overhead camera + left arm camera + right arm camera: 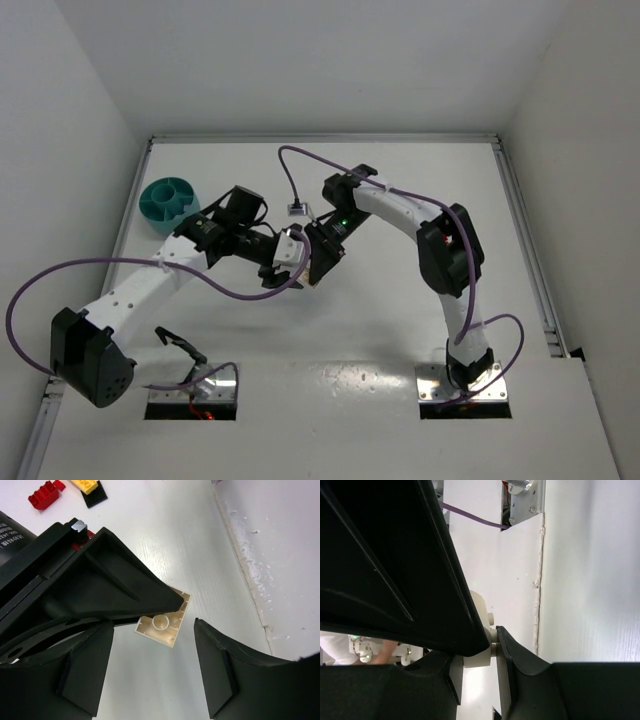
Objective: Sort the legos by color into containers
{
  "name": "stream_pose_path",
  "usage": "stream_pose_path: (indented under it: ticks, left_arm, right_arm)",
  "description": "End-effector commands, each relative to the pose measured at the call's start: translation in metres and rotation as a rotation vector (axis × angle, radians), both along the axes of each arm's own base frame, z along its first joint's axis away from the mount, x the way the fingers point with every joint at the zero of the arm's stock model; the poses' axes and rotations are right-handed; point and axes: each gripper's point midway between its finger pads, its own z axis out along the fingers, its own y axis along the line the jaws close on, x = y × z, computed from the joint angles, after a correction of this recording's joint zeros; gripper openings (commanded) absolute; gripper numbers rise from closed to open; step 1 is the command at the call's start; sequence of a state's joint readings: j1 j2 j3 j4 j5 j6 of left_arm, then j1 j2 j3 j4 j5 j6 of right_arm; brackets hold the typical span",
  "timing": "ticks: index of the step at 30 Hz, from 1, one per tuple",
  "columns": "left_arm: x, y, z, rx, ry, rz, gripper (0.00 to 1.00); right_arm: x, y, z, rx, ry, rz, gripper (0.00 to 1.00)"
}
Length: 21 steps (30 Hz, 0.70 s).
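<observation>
White table (330,330), white walls all round. At upper left of the top view the teal bowl (160,225) is seen, well apart from both arms' ends, which meet near frame centre. Inner walls can be made out; contents can't be told from there.

Approx. mid-frame in the left wrist view the tan lego (161,626) is held, seemingly clear of the table, hollow underside w/ its centre tube turned to the camera. It is judged light, rigid, hard plastic w/ smooth faces. No give is expected under the pads, so it could slip or twist if pinched at a corner or off-centre. It is best taken across two flat opposite side walls, pads square to them, on the part left free by the other arm's finger.

On the right gripper (479,654) the jaws are clamped on the tan lego, one finger each side, as shown at lower centre of the right wrist view. Little of the brick is left showing.

On the left gripper (153,630) the jaws are wide apart, one finger at lower left and one at lower right of its own view. The brick sits between them; no contact w/ either pad is seen. A handover btwn arms is judged to be in hand.

At upper left of that view a red lego (45,494) and a yellow lego (86,484) touching a black piece (96,499) are seen on the table, not yet sorted.
</observation>
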<state>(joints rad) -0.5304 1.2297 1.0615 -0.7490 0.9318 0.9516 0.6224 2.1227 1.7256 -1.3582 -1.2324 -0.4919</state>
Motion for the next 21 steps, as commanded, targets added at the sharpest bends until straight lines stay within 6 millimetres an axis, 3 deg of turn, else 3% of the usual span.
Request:
stream_pose_path:
  ticks: [1,12,16,21]
  left_arm:
    - [-0.005,-0.007,0.011,-0.035,-0.03,-0.042,0.71]
    - [-0.012,-0.008,-0.004,0.016,-0.027,-0.049,0.69]
    - [-0.01,-0.005,-0.009,0.034,-0.035,-0.042,0.64]
    - [-0.011,-0.006,-0.01,0.041,-0.04,-0.045,0.5]
  right_arm:
    - [-0.002,0.003,0.012,0.024,0.017,0.005,0.27]
    - [-0.002,0.004,0.02,0.04,-0.006,0.005,0.27]
    - [-0.003,0.003,0.023,0.04,-0.006,0.003,0.27]
    - [-0.005,0.003,0.026,0.047,-0.001,0.001,0.27]
